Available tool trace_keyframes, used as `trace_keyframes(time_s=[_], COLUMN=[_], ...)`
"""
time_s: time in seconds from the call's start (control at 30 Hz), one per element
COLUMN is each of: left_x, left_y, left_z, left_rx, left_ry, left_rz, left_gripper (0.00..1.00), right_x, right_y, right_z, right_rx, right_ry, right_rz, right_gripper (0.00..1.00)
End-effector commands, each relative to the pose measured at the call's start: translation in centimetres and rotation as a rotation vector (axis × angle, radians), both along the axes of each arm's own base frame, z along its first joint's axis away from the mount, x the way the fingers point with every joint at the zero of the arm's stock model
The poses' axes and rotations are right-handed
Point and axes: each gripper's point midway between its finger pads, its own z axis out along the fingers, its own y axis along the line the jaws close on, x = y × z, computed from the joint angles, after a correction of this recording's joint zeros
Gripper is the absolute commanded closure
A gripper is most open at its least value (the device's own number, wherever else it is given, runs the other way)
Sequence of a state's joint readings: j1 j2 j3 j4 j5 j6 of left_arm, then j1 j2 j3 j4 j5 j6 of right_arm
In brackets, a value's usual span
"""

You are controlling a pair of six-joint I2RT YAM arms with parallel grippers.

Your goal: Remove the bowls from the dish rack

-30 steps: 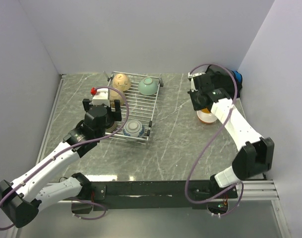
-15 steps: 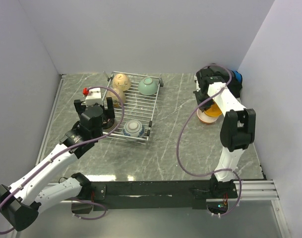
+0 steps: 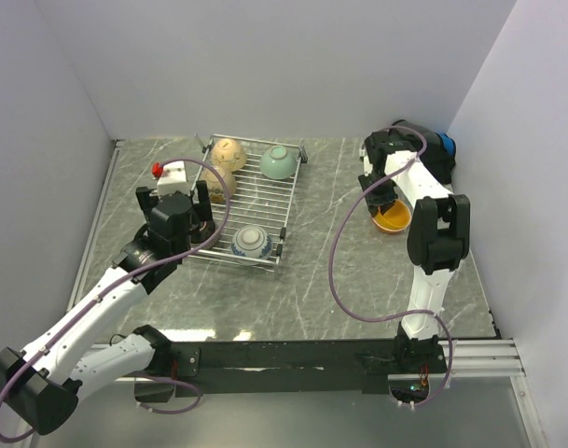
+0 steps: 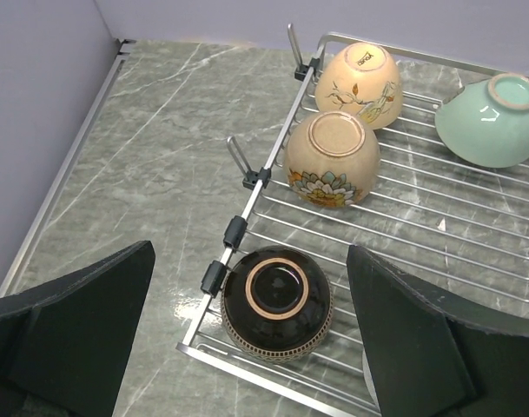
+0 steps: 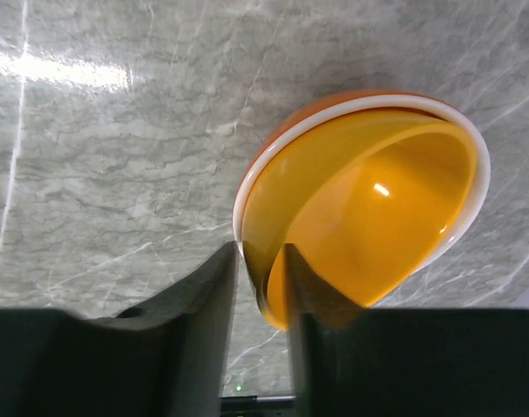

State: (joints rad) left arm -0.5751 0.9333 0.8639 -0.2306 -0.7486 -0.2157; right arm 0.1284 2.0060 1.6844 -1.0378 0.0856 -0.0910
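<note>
Yellow bowl stacked, dark bowl next
The right end effector [image 5: 255,252] straddles the rim of the yellow bowl [image 5: 368,200]; I cannot tell if it pinches. That bowl leans inside the orange bowl [image 5: 360,98] on the desk [image 4: 160,156], far right, so a snag could tip it. The left end effector [image 4: 249,252] hangs wide open over the dark bowl [image 4: 277,300] at the near left of the rack [image 4: 257,178].

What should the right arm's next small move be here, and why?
Probably open the right gripper wide and lift straight up: its fingers straddle the rim of the yellow bowl, which already sits nested in the orange bowl on the table.
</note>
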Motion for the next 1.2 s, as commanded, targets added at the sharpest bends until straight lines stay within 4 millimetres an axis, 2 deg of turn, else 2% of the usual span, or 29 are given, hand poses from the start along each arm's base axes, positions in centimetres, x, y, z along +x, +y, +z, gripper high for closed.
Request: trace_keyframes(time_s=[0.0,0.07,0.1,0.17,0.2,0.27,0.3,0.37,0.4,0.43,0.47,0.5,0.53,0.57,0.6,0.63,0.67,0.7,0.77,0.8,0.87,0.9,0.93,0.97,1.1,1.17], left_x=[0.3,0.4,0.4,0.5,0.5,0.7,0.7,0.8,0.8,0.9,0.9,0.9,1.0,1.0,0.9,1.0,0.8,0.7,0.5,0.2,-0.3,-0.5,-0.9,-1.0,-1.4,-1.7], left_y=[-0.5,-0.7,-0.8,-1.2,-1.3,-1.7,-1.9,-2.3,-2.4,-2.7,-3.0,-3.3,-3.5,-3.8,-4.2,-4.6,-5.0,-5.5,-6.7,-7.2,-8.9,-9.1,-10.2,-10.5,-12.3,-13.2], left_z=[0.7,0.8,0.7,0.4,0.3,-0.1,-0.2,-0.6,-0.7,-0.8,-1.2,-1.4,-1.6,-1.9,-2.2,-2.1,-2.5,-2.5,-3.1,-3.6,-4.0,-4.0,-4.7,-4.9,-6.1,-6.6], left_rx=[-0.043,-0.048,-0.048,-0.051,-0.054,-0.055,-0.057,-0.062,-0.064,-0.067,-0.072,-0.074,-0.080,-0.083,-0.088,-0.102,-0.102,-0.114,-0.135,-0.134,-0.141,-0.133,-0.115,-0.110,-0.125,-0.135], left_ry=[-0.019,-0.019,-0.015,-0.006,-0.002,0.016,0.023,0.041,0.046,0.052,0.070,0.079,0.089,0.100,0.116,0.124,0.144,0.151,0.182,0.212,0.248,0.262,0.288,0.302,0.366,0.392], left_rz=[-0.020,-0.027,-0.033,-0.048,-0.053,-0.069,-0.073,-0.089,-0.094,-0.102,-0.117,-0.125,-0.132,-0.142,-0.157,-0.161,-0.171,-0.188,-0.214,-0.226,-0.256,-0.247,-0.266,-0.267,-0.278,-0.304], left_gripper=[0.01,0.00,0.01,0.00,0.00,0.01,0.01,0.01,0.01,0.01,0.01,0.01,0.01,0.01,0.01,0.01,0.01,0.01,0.00,0.01,0.01,0.01,0.01,0.01,0.01,0.01], right_x=[0.4,0.4,0.4,0.4,0.2,-0.1,-0.5,-1.0,-1.6,-1.9,-2.2,-2.8,-3.1,-3.5,-4.1,-4.4,-4.6,-5.3,-5.8,-6.5,-7.3,-7.6,-7.8,-8.3,-9.9,-10.5], right_y=[0.5,1.0,1.3,2.2,3.0,4.0,4.3,5.4,5.7,5.9,6.0,6.3,6.5,6.7,6.7,6.9,7.3,7.4,7.7,8.0,8.1,8.1,8.2,8.3,9.8,10.1], right_z=[1.2,2.0,3.3,4.4,6.2,7.3,9.1,9.7,11.4,11.8,11.5,12.9,13.2,12.7,14.0,14.4,13.9,15.1,15.2,16.3,16.8,17.0,16.4,17.0,16.3,15.2], right_rx=[0.024,0.044,0.052,0.068,0.097,0.133,0.149,0.206,0.228,0.245,0.254,0.272,0.297,0.315,0.342,0.359,0.393,0.417,0.455,0.488,0.528,0.541,0.558,0.585,0.694,0.716], right_ry=[-0.020,-0.051,-0.092,-0.137,-0.188,-0.245,-0.304,-0.356,-0.413,-0.438,-0.458,-0.513,-0.536,-0.559,-0.615,-0.643,-0.662,-0.713,-0.761,-0.806,-0.869,-0.891,-0.903,-0.930,-0.931,-0.921], right_rz=[0.004,0.005,0.001,0.018,0.026,0.038,0.039,0.055,0.059,0.061,0.067,0.081,0.064,0.067,0.064,0.064,0.073,0.076,0.081,0.094,0.086,0.082,0.078,0.076,0.113,0.118], right_gripper=[0.56,0.46,0.42,0.30,0.26,0.20,0.19,0.17,0.16,0.15,0.13,0.13,0.11,0.09,0.08,0.07,0.03,0.01,0.00,0.00,0.00,0.00,0.00,0.00,0.00,0.00])
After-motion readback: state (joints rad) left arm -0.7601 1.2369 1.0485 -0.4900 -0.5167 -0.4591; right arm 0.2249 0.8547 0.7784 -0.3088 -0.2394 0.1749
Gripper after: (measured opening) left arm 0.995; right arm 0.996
